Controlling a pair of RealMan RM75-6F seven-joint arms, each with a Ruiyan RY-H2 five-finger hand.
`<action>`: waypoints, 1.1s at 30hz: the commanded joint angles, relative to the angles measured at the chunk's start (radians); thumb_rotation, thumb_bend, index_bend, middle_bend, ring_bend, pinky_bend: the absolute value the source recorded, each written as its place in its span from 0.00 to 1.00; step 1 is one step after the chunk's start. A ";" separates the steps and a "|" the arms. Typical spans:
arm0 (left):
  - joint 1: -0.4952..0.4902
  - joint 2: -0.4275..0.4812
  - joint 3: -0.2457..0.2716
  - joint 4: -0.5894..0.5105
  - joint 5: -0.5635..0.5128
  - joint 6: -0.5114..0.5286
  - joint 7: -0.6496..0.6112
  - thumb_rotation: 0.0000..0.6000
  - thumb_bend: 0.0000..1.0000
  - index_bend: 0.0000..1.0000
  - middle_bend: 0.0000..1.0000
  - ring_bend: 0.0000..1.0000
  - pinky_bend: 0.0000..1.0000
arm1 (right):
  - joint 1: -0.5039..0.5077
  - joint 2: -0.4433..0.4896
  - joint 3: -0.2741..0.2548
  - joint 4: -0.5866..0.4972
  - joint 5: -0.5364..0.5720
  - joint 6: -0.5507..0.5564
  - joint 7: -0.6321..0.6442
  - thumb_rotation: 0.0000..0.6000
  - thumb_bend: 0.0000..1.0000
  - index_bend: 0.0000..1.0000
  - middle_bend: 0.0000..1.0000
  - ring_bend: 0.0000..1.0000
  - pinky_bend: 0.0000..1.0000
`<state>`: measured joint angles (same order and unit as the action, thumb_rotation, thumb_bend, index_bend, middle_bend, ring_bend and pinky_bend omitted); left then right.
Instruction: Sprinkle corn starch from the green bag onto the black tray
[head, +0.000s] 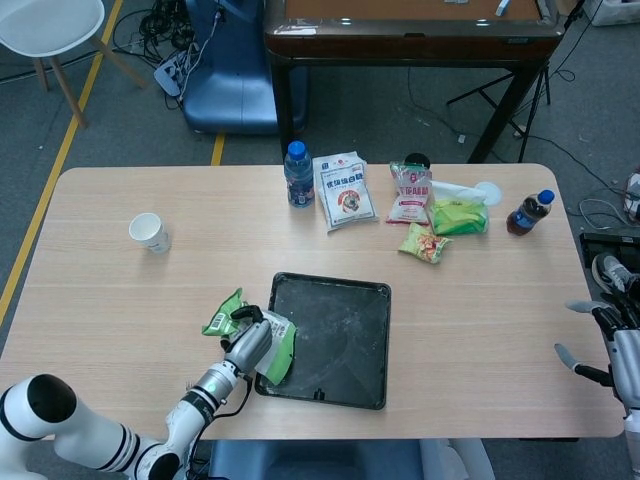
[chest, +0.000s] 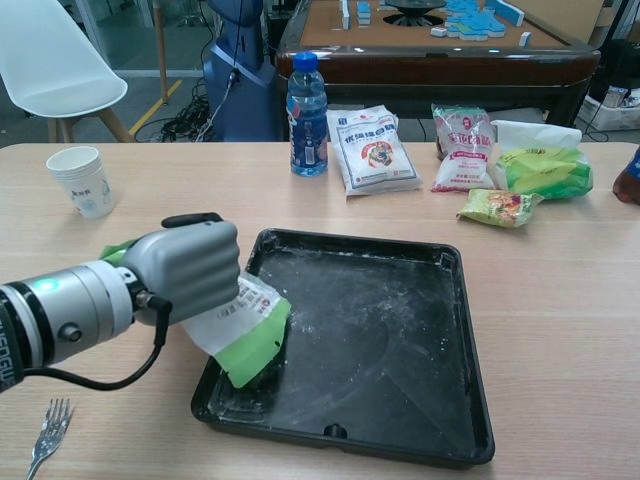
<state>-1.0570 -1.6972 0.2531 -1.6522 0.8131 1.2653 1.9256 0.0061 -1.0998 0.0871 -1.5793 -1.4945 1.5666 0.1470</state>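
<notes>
Starch powder dusts the floor of the black tray (chest: 400, 330), which sits near the table's (head: 120, 290) front edge, about midway along it. Over the tray's front-left corner the green bag (chest: 245, 330) is tilted, its lower green end dipping inside the rim. The left hand (chest: 185, 265) grips the bag, fingers wrapped tightly around its upper part. The right hand (head: 612, 345) is at the table's right edge, fingers spread and holding nothing. Along the back edge stand a water bottle (chest: 307, 102) and several snack packets (chest: 370, 150); a paper cup (chest: 82, 182) is toward the left, a fork (chest: 45, 445) by the front-left corner.
</notes>
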 joint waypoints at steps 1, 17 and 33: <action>0.014 -0.026 0.015 0.027 -0.009 -0.014 0.003 1.00 0.45 0.46 0.63 0.61 0.63 | -0.001 0.001 0.001 0.000 -0.001 0.002 0.000 1.00 0.22 0.33 0.36 0.17 0.13; 0.060 0.096 -0.053 -0.038 0.160 -0.042 -0.377 1.00 0.45 0.46 0.63 0.61 0.63 | -0.008 0.002 0.002 0.002 -0.003 0.013 0.008 1.00 0.22 0.33 0.36 0.17 0.13; 0.187 0.171 -0.162 0.057 0.349 -0.081 -1.032 1.00 0.45 0.46 0.63 0.62 0.67 | -0.004 0.012 0.008 -0.021 0.001 0.008 -0.013 1.00 0.22 0.33 0.36 0.17 0.13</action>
<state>-0.9141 -1.5432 0.1223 -1.6289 1.1090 1.1886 1.0189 0.0013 -1.0885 0.0949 -1.5998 -1.4929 1.5749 0.1351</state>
